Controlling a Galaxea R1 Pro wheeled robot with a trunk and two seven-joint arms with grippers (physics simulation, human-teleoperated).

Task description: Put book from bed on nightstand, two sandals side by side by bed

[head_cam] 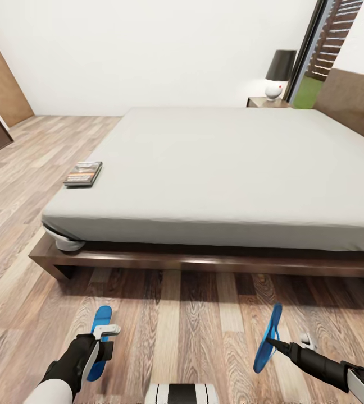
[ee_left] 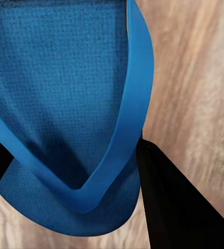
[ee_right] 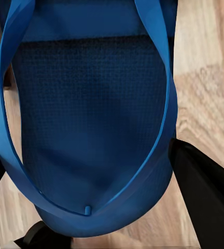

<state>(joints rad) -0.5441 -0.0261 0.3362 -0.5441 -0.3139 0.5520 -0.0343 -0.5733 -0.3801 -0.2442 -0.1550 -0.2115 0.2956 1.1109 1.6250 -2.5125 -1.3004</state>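
In the head view the left gripper (head_cam: 104,343) sits at about seven o'clock, its fingers closed down on a bright blue sandal (head_cam: 99,343) that points roughly toward twelve o'clock over the wood-plank floor (head_cam: 193,314). The left wrist view shows that sandal (ee_left: 65,104) close up: the sole and its V-shaped blue strap lie between two dark fingers (ee_left: 179,202), which press against its edges, so the jaws are narrowed onto it rather than spread wide. At about five o'clock the right gripper (head_cam: 277,345) pinches the second sandal (head_cam: 268,339), which stands tilted on edge, seen nearly side-on. In the right wrist view this sandal (ee_right: 91,119) fills the space between the dark fingers (ee_right: 205,192) on either side, again clamped at its edges. Whether either sandal touches the floor cannot be told. Ahead lies the bed (head_cam: 232,168), a pale grey mattress on a dark brown frame, spreading from nine to three o'clock. The book (head_cam: 83,173) rests flat on the mattress near its ten o'clock corner, close to the edge and well apart from both grippers. At about one o'clock, beyond the bed's far side, a nightstand (head_cam: 266,102) carries a lamp (head_cam: 278,73) with a dark shade and a white base.
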